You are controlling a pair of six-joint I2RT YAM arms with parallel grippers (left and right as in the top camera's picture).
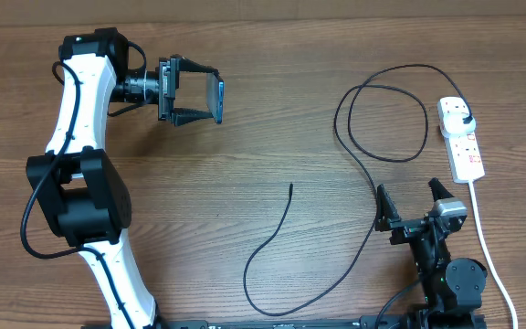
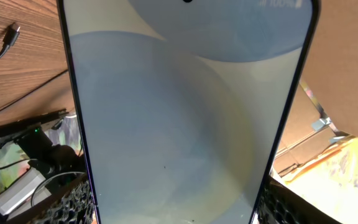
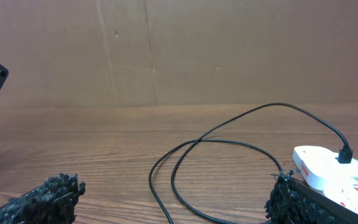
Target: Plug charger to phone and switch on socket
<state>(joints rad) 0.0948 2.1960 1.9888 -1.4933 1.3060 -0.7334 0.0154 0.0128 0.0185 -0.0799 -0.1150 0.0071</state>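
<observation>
My left gripper (image 1: pixel 206 95) is clamped on the phone (image 1: pixel 217 98); its fingers (image 2: pixel 73 200) press the two long edges near one end, and the pale blue screen runs up and away from the fingertips, filling the left wrist view; the phone hangs in the air above the table (image 1: pixel 272 110), and the right wrist view catches its dark back with the camera lenses at the far left edge. Off to one side of those fingers, well apart from the phone, the small connector (image 2: pixel 12 31) of the charger (image 1: pixel 409 65) lies loose on the wood.

My right gripper (image 1: pixel 406 186) stands with its jaws wide apart and nothing between them; the black cable passes just beside the finger nearer the middle of the table, then curls into a loop ahead of the fingertips; ahead and off to the right of them sits the socket (image 1: pixel 464 146), with the white plug head (image 1: pixel 464 119) seated in its far end; a white cord (image 1: pixel 487 247) trails back from the socket along the outer side of the right finger.
</observation>
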